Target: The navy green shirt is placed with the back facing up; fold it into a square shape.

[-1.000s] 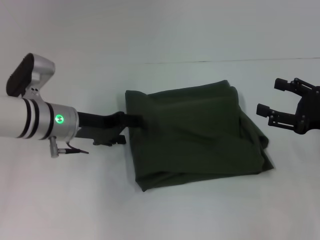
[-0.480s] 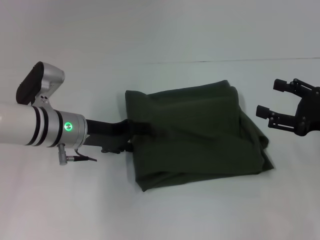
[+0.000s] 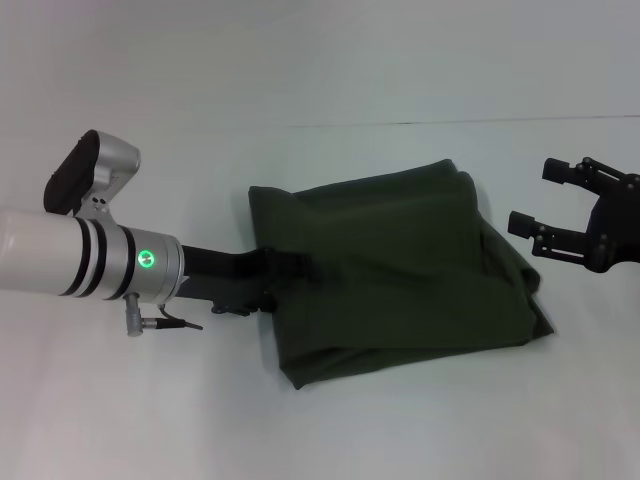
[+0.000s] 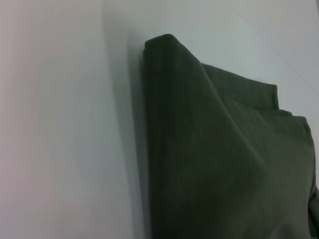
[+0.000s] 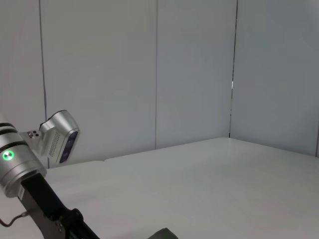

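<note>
You see a pale table (image 5: pixel 199 179) stretching toward grey wall panels (image 5: pixel 149 74) split by vertical seams. At one edge, the left arm (image 5: pixel 20 164) enters: a silver cylinder with a glowing green light (image 5: pixel 6 155), a grey camera housing (image 5: pixel 60 137), and a black bracket below. A dark corner of the navy green shirt (image 5: pixel 162 234) peeks in.

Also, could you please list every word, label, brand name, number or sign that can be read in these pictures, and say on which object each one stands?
There is no readable text in any view.
The navy green shirt is plain, with no print or visible label.
The left gripper and right gripper carry no visible lettering.
The only sign is a small green indicator light on the left arm; any symbol in it is too small to read.
</note>
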